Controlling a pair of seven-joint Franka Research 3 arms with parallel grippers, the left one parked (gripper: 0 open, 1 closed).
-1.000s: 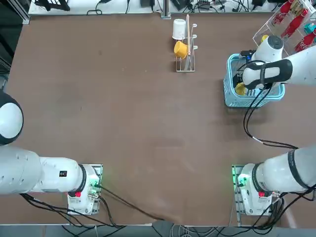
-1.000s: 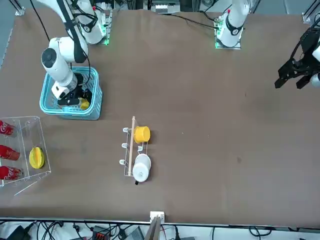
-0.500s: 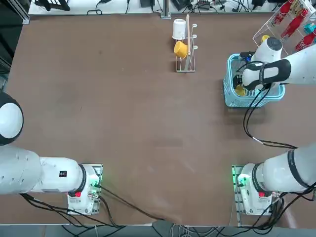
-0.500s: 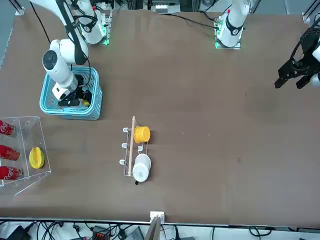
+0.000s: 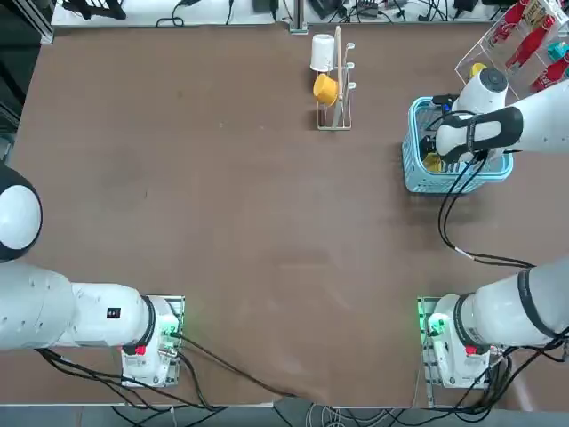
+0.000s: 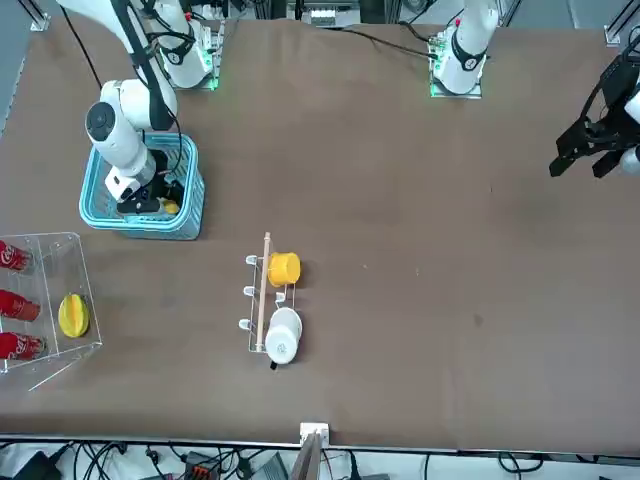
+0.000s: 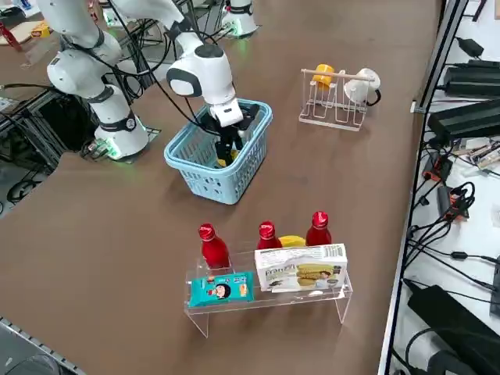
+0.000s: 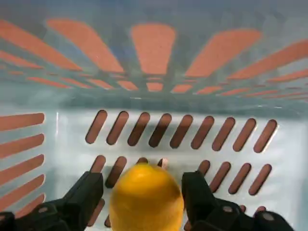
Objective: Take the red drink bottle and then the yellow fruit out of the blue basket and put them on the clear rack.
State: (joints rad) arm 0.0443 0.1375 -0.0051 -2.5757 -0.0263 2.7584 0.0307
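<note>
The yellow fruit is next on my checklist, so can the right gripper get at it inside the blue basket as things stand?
Probably yes. The right gripper is down inside the blue basket, fingers open on either side of the yellow fruit, with nothing between them.

From overhead, the arm covers most of the yellow fruit (image 5: 432,162); the hand (image 8: 142,192) itself stays hidden inside the blue basket (image 5: 414,174).
</note>
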